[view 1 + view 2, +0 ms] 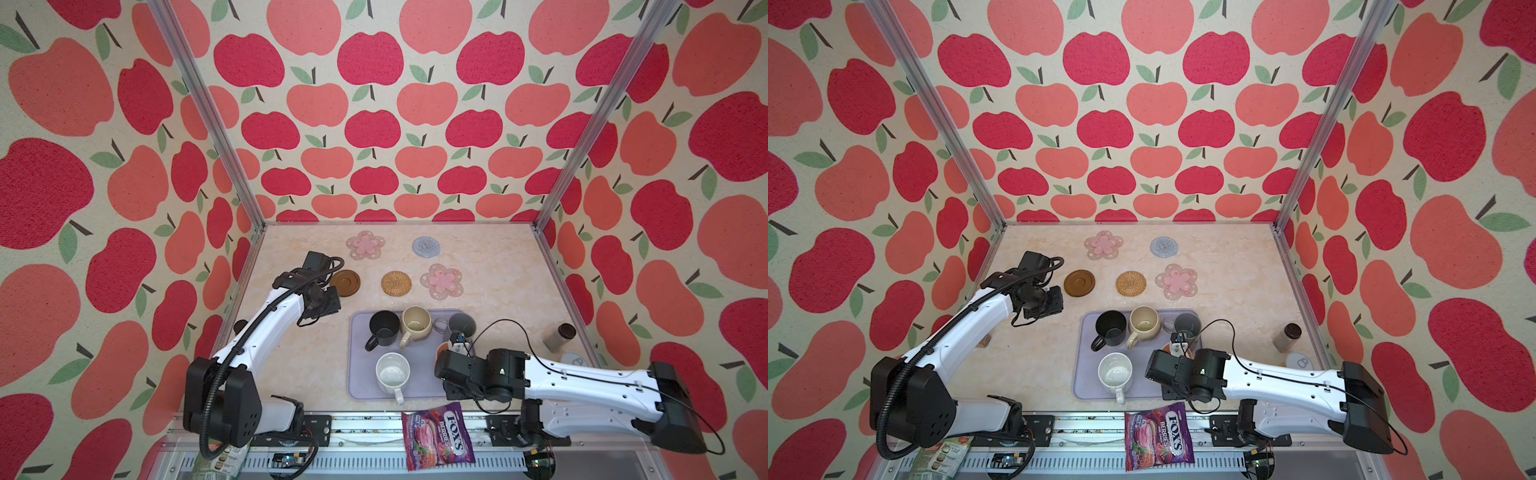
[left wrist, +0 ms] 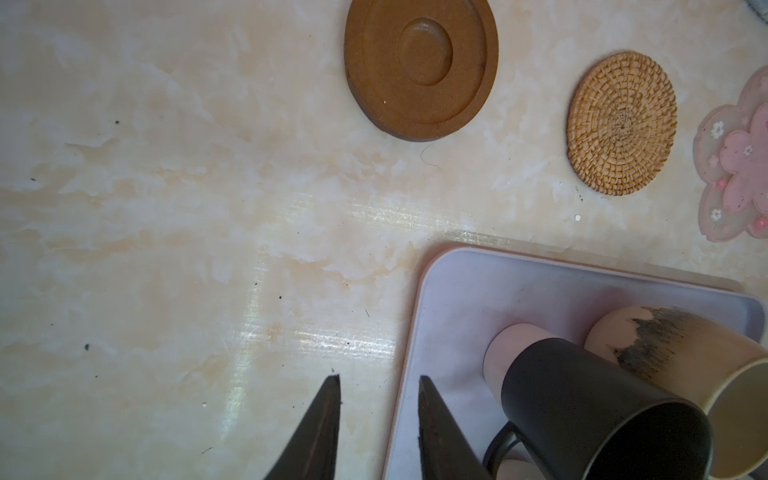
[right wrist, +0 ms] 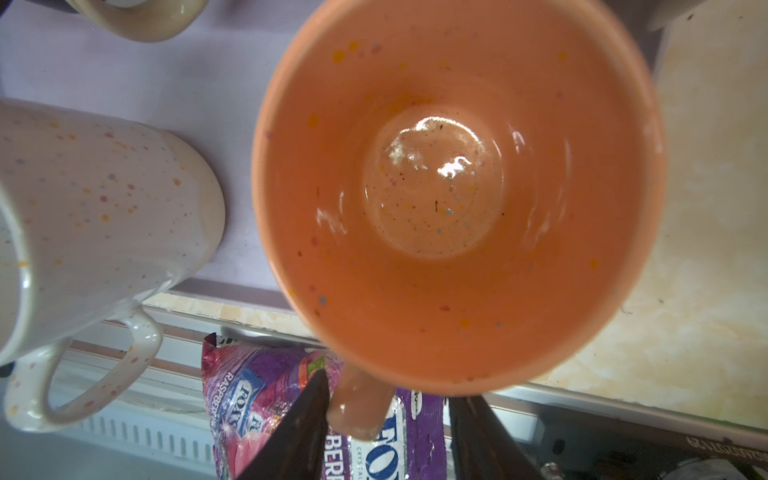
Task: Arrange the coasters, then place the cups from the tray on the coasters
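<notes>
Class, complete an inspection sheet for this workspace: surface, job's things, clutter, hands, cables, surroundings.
Surface: marbled beige tabletop, a few dark specks.
Job's things: brown disc coaster, rattan coaster, grey-blue knit coaster, back pink flower coaster and front pink flower coaster, all bare; black mug, beige mug, grey mug, speckled white mug and orange mug on the lavender tray.
Clutter: Fox's candy bag at the front edge; brown-lidded jar on the right.
Hands: left hand open, empty, by the tray's corner; right hand open, astride the orange mug's handle.
Cables: black cable looping off the right arm.
Surroundings: apple-print walls, aluminium frame posts.
</notes>
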You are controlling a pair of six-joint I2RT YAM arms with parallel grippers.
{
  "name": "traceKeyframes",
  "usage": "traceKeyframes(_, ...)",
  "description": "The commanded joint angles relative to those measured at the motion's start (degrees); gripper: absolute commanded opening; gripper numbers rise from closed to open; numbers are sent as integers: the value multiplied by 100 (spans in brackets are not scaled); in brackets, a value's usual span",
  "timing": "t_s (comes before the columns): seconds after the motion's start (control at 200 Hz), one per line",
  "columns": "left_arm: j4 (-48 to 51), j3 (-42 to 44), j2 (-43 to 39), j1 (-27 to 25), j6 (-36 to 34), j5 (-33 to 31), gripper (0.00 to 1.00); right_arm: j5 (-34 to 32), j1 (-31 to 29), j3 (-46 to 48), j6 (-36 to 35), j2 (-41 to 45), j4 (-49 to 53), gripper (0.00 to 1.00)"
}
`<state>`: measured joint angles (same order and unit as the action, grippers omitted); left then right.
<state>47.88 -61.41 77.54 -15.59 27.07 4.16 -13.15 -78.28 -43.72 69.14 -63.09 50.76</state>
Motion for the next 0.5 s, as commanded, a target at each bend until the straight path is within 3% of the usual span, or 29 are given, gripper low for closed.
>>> traceKeyframes(0.0, -49, 80, -74, 30, -84, 132, 34, -217, 87, 200, 169, 187, 127, 48)
traceKeyframes(0.255, -129, 120, -38, 30, -46, 255, 34, -395, 258, 414, 339, 670, 514, 44)
traceKeyframes(0.495, -173, 150, -8, 16, -9, 300, 34, -91, 328, 551, -66, 619, 26, 44)
